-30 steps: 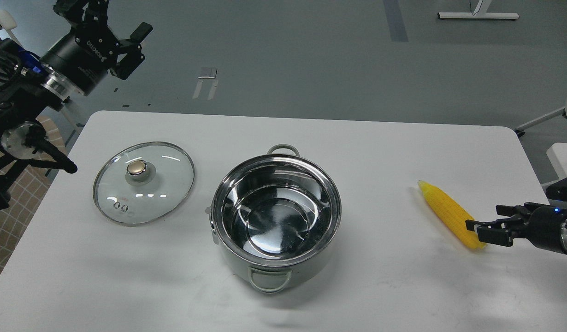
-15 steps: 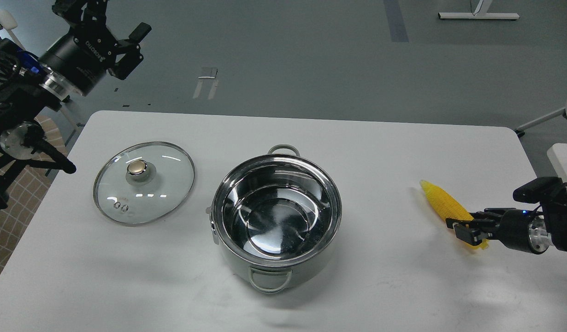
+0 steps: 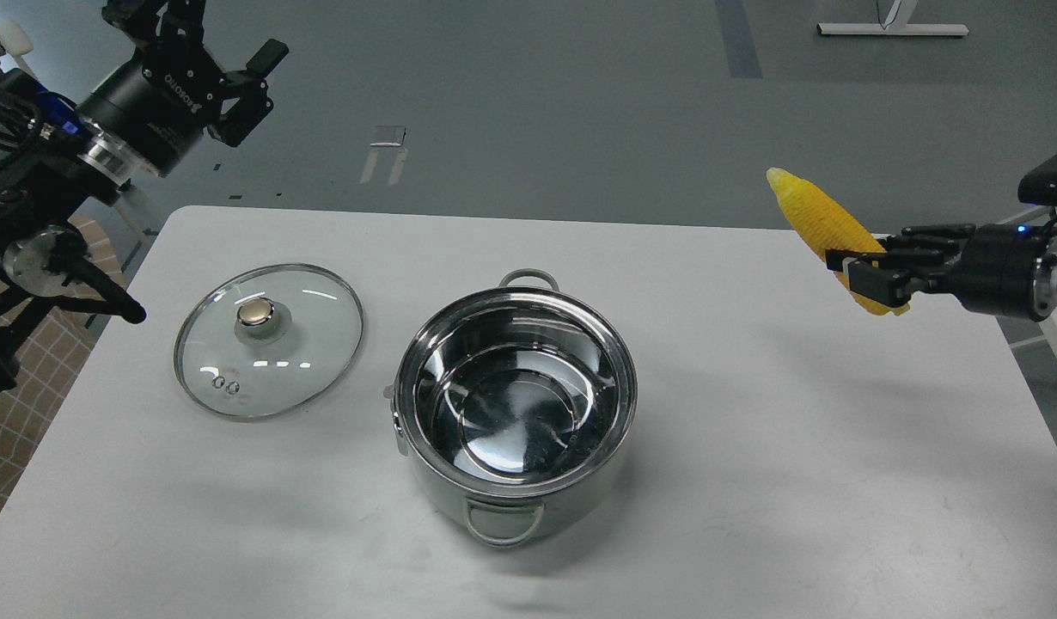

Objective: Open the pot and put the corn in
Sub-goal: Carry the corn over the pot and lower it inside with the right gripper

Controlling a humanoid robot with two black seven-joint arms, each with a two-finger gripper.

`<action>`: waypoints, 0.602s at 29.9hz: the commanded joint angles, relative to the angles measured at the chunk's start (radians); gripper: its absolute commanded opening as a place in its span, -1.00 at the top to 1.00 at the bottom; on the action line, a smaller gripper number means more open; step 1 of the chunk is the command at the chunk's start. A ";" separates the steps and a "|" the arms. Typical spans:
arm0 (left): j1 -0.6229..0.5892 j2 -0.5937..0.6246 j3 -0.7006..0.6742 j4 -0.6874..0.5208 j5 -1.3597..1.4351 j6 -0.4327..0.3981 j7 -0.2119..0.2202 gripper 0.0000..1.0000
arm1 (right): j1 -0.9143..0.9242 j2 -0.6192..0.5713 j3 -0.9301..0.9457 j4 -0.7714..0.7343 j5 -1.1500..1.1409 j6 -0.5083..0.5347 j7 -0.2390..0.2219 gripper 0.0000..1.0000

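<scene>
The shiny steel pot stands open and empty at the middle of the white table. Its glass lid with a gold knob lies flat on the table to the pot's left. My right gripper is shut on the thick end of the yellow corn and holds it in the air at the right, well above the table, tip pointing up and left. My left gripper is open and empty, raised beyond the table's far left corner.
The table's right edge lies under my right arm. A white stand's foot sits on the grey floor far behind. Tiled floor shows at the lower left.
My right gripper closed on the corn's thick end and lifted it off the table, up to about the height of the table's far edge. The left arm has barely moved.
</scene>
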 commanded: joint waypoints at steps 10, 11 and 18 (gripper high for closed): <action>-0.003 -0.005 0.000 0.000 -0.001 0.011 0.000 -0.82 | 0.417 0.566 -0.474 -0.037 0.131 0.005 0.000 1.00; -0.003 -0.005 0.000 0.000 -0.001 0.014 0.000 -0.82 | 0.417 0.610 -0.493 -0.039 0.132 0.005 0.000 1.00; -0.004 0.000 0.000 0.000 -0.001 0.016 0.000 -0.82 | 0.397 0.729 -0.547 -0.079 0.134 -0.005 0.000 1.00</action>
